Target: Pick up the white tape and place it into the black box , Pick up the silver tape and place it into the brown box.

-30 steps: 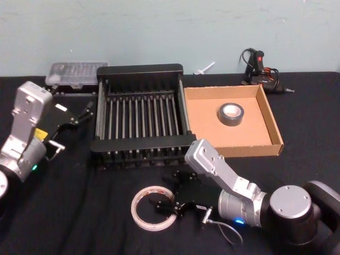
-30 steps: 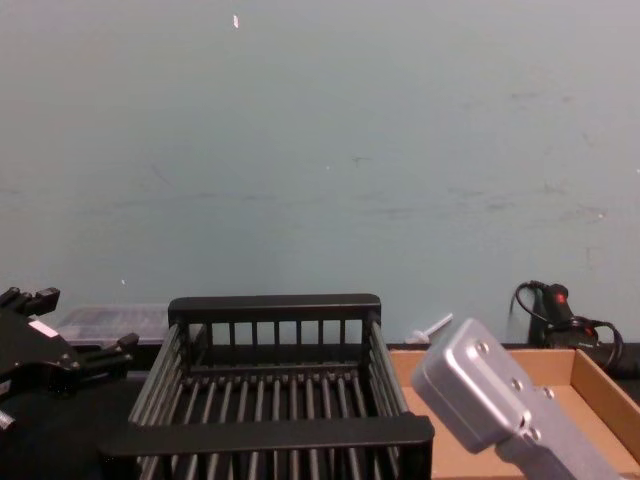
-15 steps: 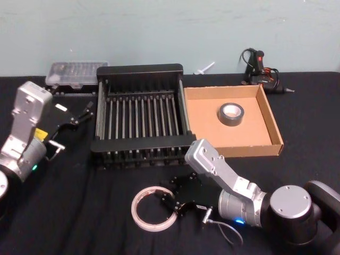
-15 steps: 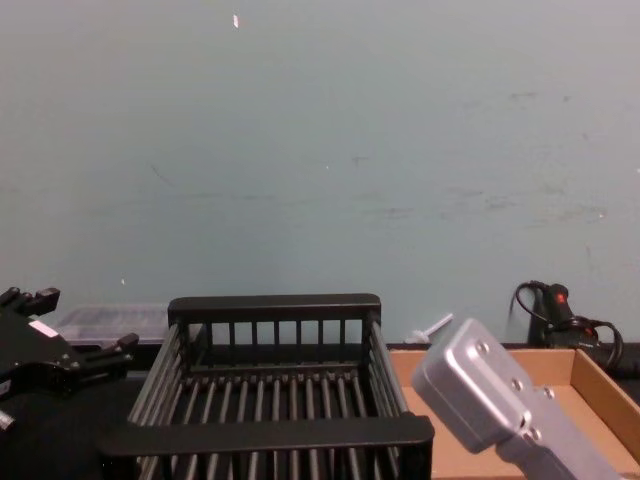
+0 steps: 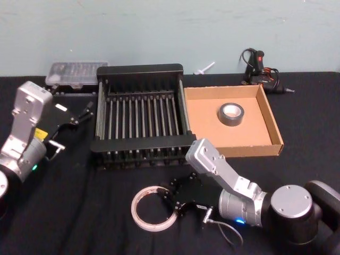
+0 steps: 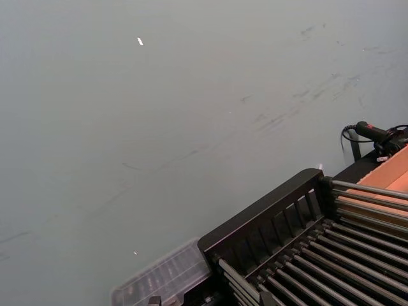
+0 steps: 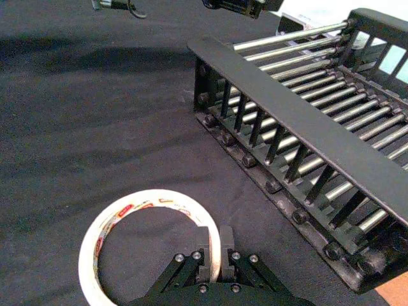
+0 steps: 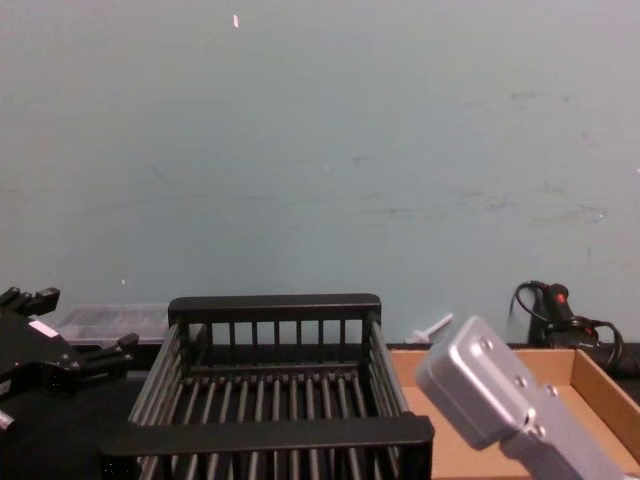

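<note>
On the black cloth just in front of the black box (image 5: 139,114) lies the white tape (image 5: 153,207) — a wide, thin ring with red print round its inner core. The right gripper (image 7: 214,258) is clamped on the ring's near wall, one finger inside and one outside. The silver tape (image 5: 231,115) — small, thick, dull grey — sits in the brown box (image 5: 272,122). The left gripper (image 5: 79,114) hovers left of the crate, fingers spread.

No words I can read from here, red print runs round the inner core of the white tape (image 7: 137,207) but stays illegible, a small yellow label on the left arm unreadable too
</note>
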Controlling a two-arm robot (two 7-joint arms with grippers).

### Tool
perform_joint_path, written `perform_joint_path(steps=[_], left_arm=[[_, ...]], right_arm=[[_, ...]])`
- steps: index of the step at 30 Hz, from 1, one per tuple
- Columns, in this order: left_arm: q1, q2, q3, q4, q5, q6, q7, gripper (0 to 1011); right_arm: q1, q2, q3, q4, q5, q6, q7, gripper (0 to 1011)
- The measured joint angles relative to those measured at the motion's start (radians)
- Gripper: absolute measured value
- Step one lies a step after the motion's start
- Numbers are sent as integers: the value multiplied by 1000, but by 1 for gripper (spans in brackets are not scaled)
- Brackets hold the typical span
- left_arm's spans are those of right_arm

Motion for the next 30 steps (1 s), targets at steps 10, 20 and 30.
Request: perform_joint_path(steps=[10,20,30], left_arm=[[0,0,0,0,0,0,0,1001],[0,0,0,0,0,0,0,1001],[0,0,0,0,0,0,0,1001]], right_arm=[[-10,37,14,-48,35,-30,32,99],[-25,82,47,-116,81,-67,41,99],[-20,93,73,-148,126,-82,32,99]])
